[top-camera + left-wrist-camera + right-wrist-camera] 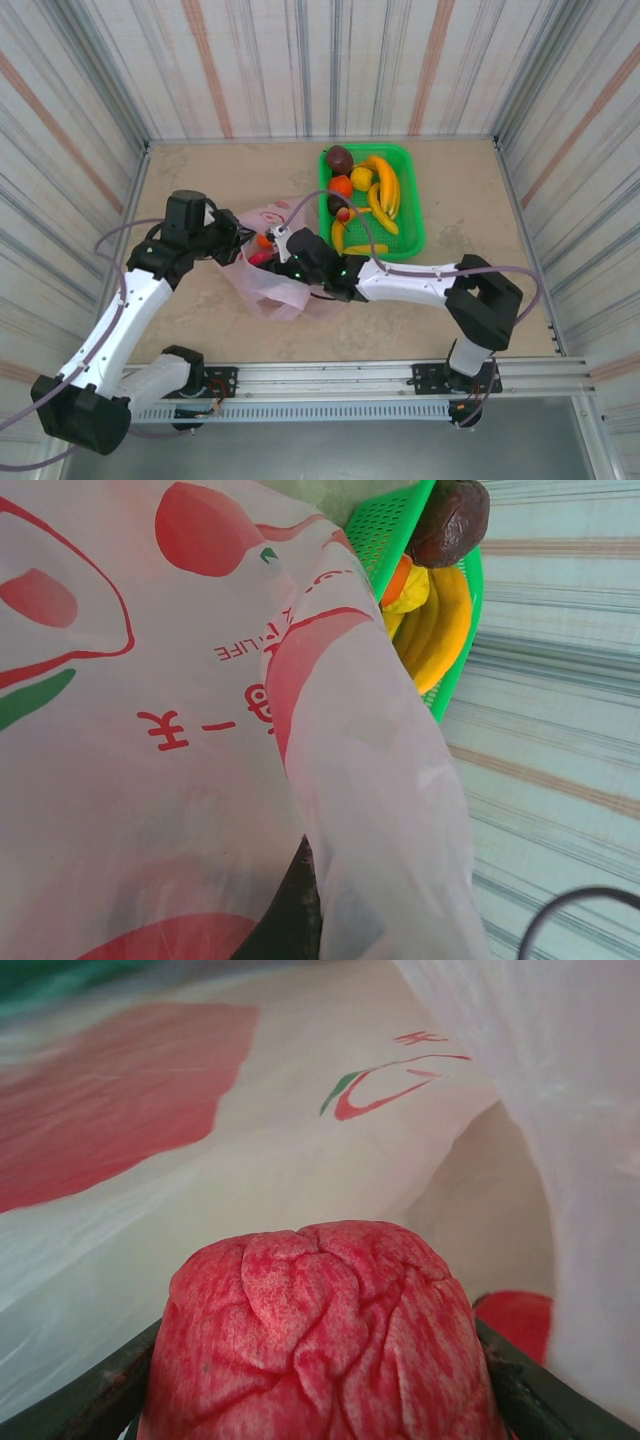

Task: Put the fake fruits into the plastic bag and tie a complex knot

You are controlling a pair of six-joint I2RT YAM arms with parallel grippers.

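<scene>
1. Right pincer (320, 1360) stands part-open, clamped on a wrinkled red fruit (320, 1280), so I can carry it inside.
2. Around it hangs the pink plastic bag (265, 295), lying on the bench (200, 175) just left of the green basket (408, 185).
3. My left pincer (232, 240) is closed tight, apparently pinching the bag's rim to hold its mouth up.
4. Bananas (385, 195) and other fruits lie in the basket.

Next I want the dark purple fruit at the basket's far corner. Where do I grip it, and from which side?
Grip the dark purple fruit across its round middle, coming straight down. It sits in the basket's far left corner, rim close behind and an orange fruit just in front, so side approaches look crowded.
</scene>
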